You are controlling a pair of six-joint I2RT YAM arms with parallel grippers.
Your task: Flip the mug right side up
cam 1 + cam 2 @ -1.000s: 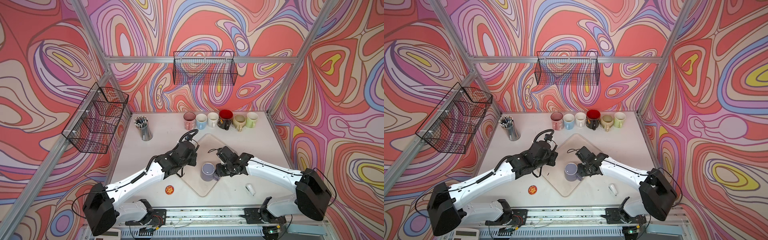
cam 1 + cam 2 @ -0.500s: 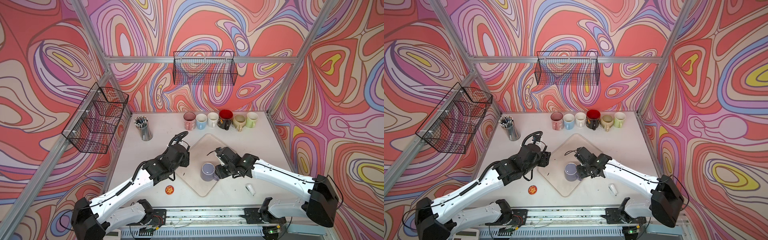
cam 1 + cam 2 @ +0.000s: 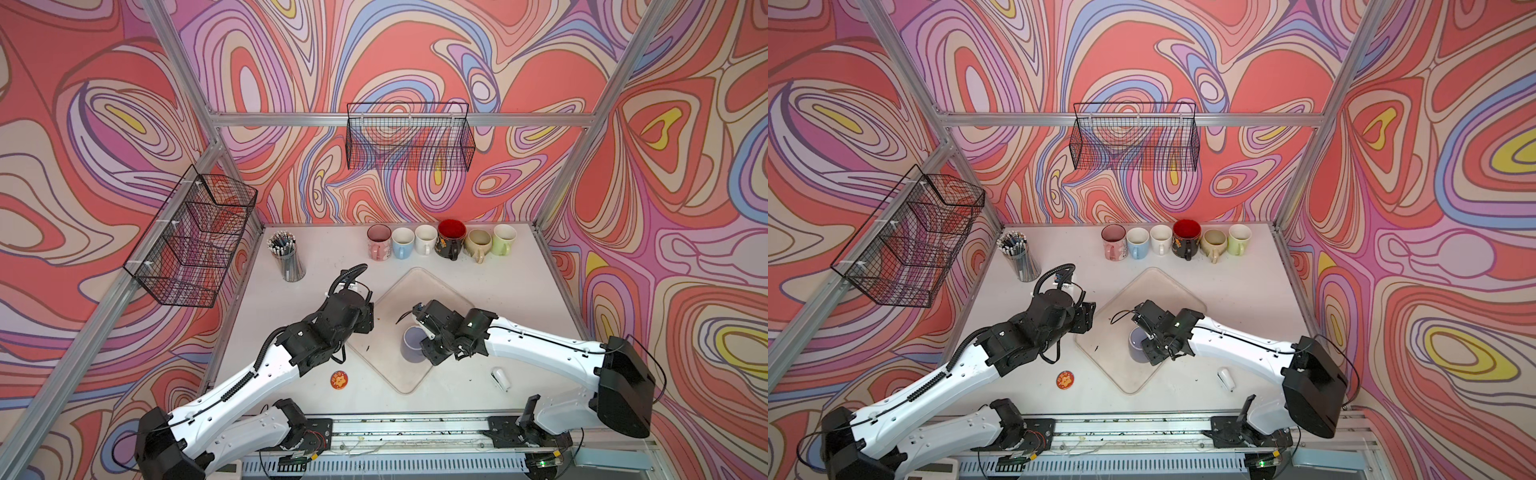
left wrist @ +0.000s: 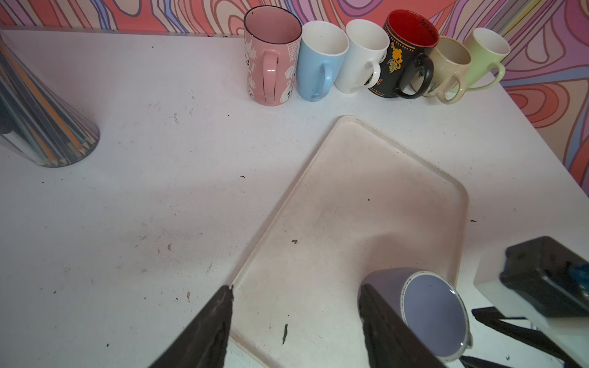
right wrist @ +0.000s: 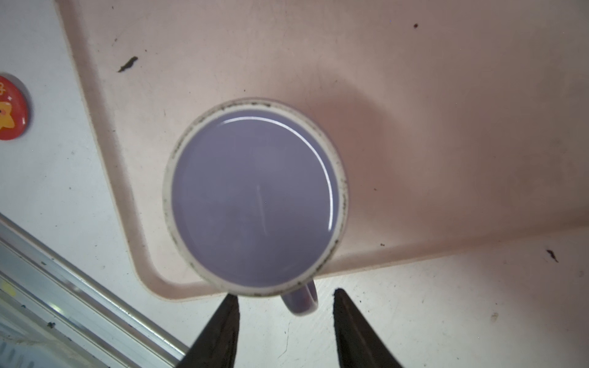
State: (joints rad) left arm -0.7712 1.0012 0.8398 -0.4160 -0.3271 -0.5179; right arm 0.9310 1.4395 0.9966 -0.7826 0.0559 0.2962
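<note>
Lilac mug (image 5: 255, 194) base-up (axis vertical); handle (image 5: 302, 301) inside right hand (image 5: 287, 294), jaws parted, apparently ungripped; left hand (image 4: 295, 288) spread, empty.

In both top views the right gripper (image 3: 432, 353) hides its own jaws and the handle of the purple mug (image 3: 410, 341); contact between them cannot be told from above.
</note>
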